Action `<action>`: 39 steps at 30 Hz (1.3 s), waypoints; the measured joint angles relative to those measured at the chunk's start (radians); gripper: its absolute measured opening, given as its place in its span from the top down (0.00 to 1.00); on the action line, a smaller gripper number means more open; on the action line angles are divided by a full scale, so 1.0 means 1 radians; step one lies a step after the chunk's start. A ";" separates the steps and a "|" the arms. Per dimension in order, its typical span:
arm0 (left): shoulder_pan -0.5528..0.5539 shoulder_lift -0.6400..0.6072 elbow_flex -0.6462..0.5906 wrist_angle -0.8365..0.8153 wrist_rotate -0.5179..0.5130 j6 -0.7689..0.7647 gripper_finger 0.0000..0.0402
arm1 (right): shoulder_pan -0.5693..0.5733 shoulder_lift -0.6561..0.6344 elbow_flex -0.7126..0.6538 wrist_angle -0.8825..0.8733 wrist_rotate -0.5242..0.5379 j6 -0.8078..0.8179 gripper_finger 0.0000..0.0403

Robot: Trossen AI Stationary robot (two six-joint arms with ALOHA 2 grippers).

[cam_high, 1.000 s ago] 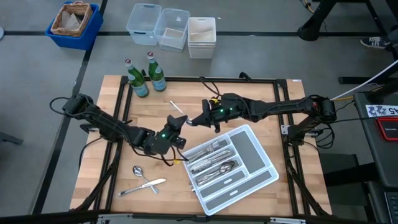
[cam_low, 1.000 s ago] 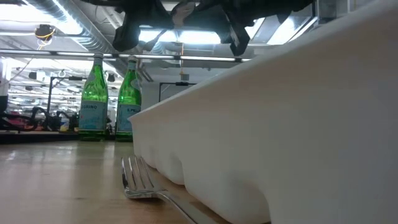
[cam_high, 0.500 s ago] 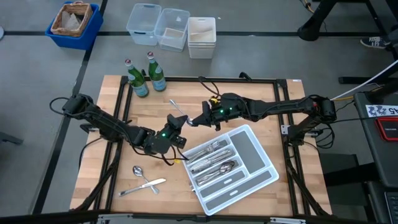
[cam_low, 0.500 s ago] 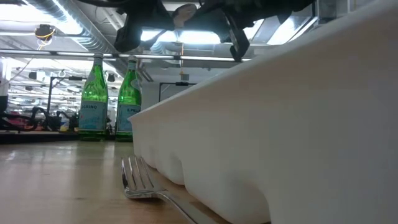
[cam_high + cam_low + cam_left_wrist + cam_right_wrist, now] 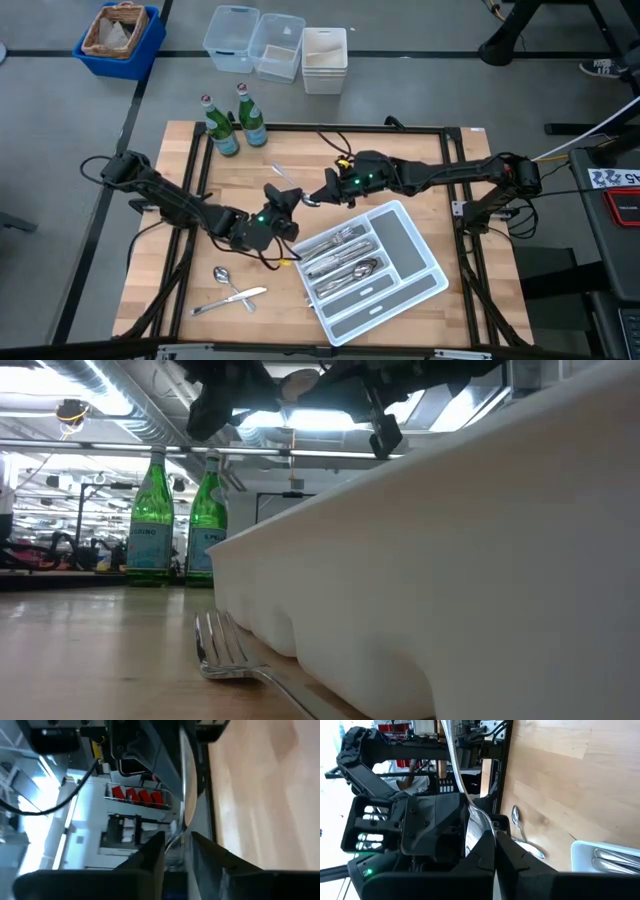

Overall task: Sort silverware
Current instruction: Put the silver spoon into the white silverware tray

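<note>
Above the table's middle, a slim silver piece of silverware [image 5: 283, 174] hangs in the air between my two grippers. My right gripper [image 5: 495, 842] is shut on its wider end. The thin shaft [image 5: 184, 780] runs on between the fingers of my left gripper [image 5: 177, 845]. Those fingers stand apart, one on either side of it; whether they touch it I cannot tell. In the high view my left gripper [image 5: 280, 192] faces my right gripper [image 5: 315, 197] tip to tip. What kind of piece it is I cannot tell. My right gripper pinches the piece's widening end [image 5: 485, 827] between its two fingers. It comes nearly level from the table's right, with the fingers lying along the piece. The thin shaft sticks out past the fingertips toward my left gripper. The whole piece is clear of the table.
A white divided tray [image 5: 410, 250] with several pieces in it lies at the near right. A fork [image 5: 215, 645] lies against its wall. A spoon [image 5: 222, 275] and a knife [image 5: 235, 297] lie near the front left. Two green bottles [image 5: 222, 130] stand at the far left.
Both grippers have stayed where they were and rolled a little about their own long axes. The piece between them has turned with them, and its free end has swung slightly toward the table's left.
</note>
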 joint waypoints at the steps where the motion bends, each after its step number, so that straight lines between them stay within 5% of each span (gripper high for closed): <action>1: -0.006 0.000 0.000 0.001 -0.001 -0.029 0.80 | 0.000 0.000 0.000 -0.001 0.000 -0.010 0.99; 13: -0.061 0.000 0.000 -0.001 -0.010 -0.158 0.80 | 0.000 -0.001 0.001 -0.001 0.001 -0.061 1.00; 20: -0.129 0.000 0.000 -0.001 -0.097 -0.205 0.80 | 0.000 -0.001 0.001 -0.002 -0.049 -0.109 1.00; 25: -0.205 0.000 0.000 -0.071 -0.196 -0.462 0.81 | 0.000 -0.002 0.001 -0.002 -0.147 -0.225 1.00; 32: -0.296 0.000 -0.001 -0.286 -0.240 -0.862 0.81 | 0.000 -0.003 0.001 -0.058 -0.443 -0.413 1.00; 35: -0.323 0.000 -0.001 -0.346 -0.240 -1.005 0.81 | 0.004 -0.003 0.001 -0.193 -0.564 -0.564 1.00; 39: -0.343 0.000 -0.001 -0.408 -0.240 -1.148 0.81 | 0.044 -0.003 0.001 -0.522 -0.551 -0.798 1.00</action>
